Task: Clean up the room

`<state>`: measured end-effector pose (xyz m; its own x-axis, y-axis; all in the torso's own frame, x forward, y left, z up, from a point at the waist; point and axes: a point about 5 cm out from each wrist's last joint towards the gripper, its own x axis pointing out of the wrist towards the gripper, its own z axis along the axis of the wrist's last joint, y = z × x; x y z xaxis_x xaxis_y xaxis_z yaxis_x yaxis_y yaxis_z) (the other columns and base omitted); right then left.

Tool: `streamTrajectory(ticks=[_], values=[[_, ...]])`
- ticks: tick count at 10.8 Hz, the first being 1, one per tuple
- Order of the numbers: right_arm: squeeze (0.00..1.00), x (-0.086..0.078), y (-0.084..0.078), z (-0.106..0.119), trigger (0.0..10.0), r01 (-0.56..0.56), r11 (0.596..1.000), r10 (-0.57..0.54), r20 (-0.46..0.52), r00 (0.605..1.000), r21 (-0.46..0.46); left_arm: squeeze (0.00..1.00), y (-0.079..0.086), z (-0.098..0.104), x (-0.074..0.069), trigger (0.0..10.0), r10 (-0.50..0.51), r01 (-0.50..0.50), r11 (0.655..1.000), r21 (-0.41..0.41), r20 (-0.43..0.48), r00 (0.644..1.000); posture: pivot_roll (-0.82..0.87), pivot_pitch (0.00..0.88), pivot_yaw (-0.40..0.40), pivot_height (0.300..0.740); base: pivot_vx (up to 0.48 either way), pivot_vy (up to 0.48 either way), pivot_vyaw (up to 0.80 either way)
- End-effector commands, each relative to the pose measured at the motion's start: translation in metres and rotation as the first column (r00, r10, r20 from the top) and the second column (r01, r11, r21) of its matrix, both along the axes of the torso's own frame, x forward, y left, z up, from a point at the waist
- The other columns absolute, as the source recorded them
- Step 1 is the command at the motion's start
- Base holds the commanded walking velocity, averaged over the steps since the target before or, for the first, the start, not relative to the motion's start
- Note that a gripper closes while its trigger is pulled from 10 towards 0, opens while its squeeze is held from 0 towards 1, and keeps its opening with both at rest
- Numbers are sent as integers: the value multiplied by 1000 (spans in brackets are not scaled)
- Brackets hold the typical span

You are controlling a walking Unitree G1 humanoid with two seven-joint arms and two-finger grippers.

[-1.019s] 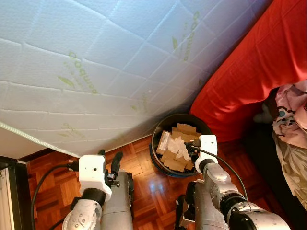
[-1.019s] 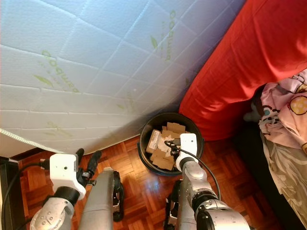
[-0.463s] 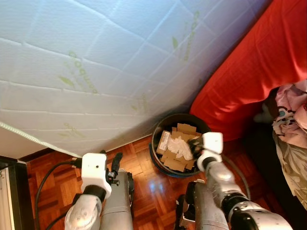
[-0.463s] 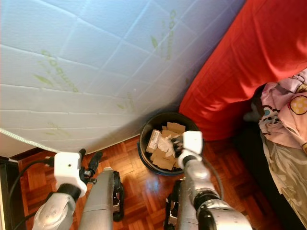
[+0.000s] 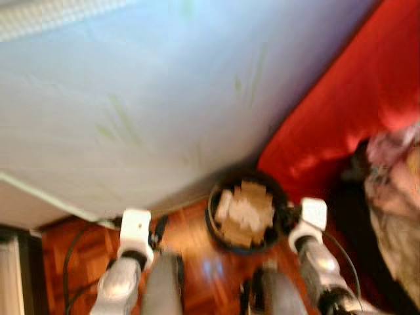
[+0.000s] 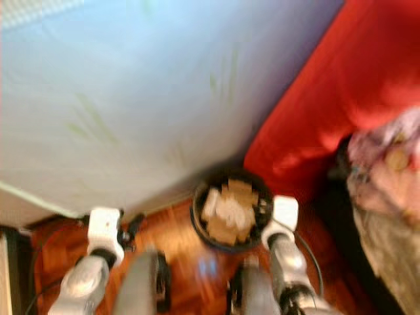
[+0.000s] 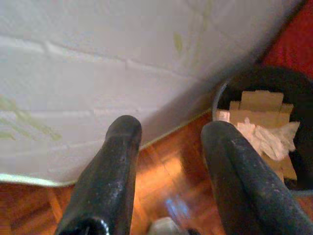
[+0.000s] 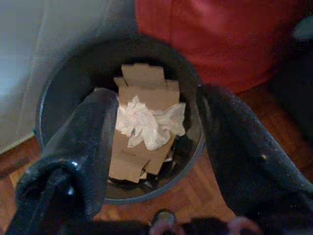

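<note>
A black round bin stands on the wood floor against the leaning mattress. It holds brown cardboard pieces, and a crumpled white paper lies on top of them. My right gripper is open, its two fingers spread above the bin's mouth with nothing between them. In the eye views its white wrist block sits at the bin's right rim. My left gripper is open too, low over the floor to the left of the bin, beside the mattress edge.
A large white quilted mattress leans over the scene at the back and left. Red bedding rises right behind the bin. Patterned cloth hangs at the far right. Parquet floor lies between my arms.
The eye views have gone blurred and shifted, so the camera is moving. My right wrist has drifted from over the bin toward its right rim. The left arm has stayed beside the mattress.
</note>
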<state>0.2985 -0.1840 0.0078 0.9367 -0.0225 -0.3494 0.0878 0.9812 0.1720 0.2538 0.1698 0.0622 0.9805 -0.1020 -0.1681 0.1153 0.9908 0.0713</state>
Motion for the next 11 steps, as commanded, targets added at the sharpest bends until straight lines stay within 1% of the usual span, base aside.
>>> streamTrajectory(ticks=[1,2,3,4,5,6,7,9,10,11], values=[[0,-13,-7,-11,10000,37,999,-36,-31,999,9,0,6,-14,-3,10000,10,-9,1000,17,-47,999,152,146,-15,736,0,0,0],[0,-17,-8,-15,10000,43,999,-43,-44,998,10,0,8,-22,4,10000,10,-8,1000,25,-69,998,134,114,-19,740,0,0,0],[0,-24,-8,-22,10000,38,999,-37,-82,996,7,0,10,-33,7,10000,15,-13,1000,26,-103,995,116,83,-24,740,0,0,0],[0,-29,-8,-26,10000,39,999,-39,-108,993,3,0,11,-40,8,10000,23,-20,1000,24,-128,992,106,66,-26,740,0,0,0],[0,-40,-12,-37,10000,56,998,-56,-169,984,-1,0,14,-58,3,10000,35,-28,999,41,-188,982,87,37,-27,740,0,0,0],[0,-48,-14,-43,10000,60,998,-60,-215,975,-7,0,15,-70,-2,10000,38,-27,998,50,-245,969,84,19,-30,740,0,0,0],[0,-66,-17,-57,10000,45,999,-52,-300,953,-30,0,15,-97,-18,10000,30,-12,999,49,-390,920,71,0,-31,740,0,0,0],[0,-80,-20,-66,10000,80,996,-86,-350,933,-31,0,20,-113,-33,10000,50,-23,998,64,-471,881,45,0,-25,740,0,0,0],[0,-98,-22,-77,10000,104,994,-113,-415,903,-43,0,31,-127,-51,10000,129,-119,991,54,-558,820,30,0,-6,740,0,0,0],[0,-103,-23,-80,10000,114,993,-122,-434,893,-45,0,33,-131,-57,10000,137,-124,990,62,-581,803,25,0,-3,740,0,0,0]])
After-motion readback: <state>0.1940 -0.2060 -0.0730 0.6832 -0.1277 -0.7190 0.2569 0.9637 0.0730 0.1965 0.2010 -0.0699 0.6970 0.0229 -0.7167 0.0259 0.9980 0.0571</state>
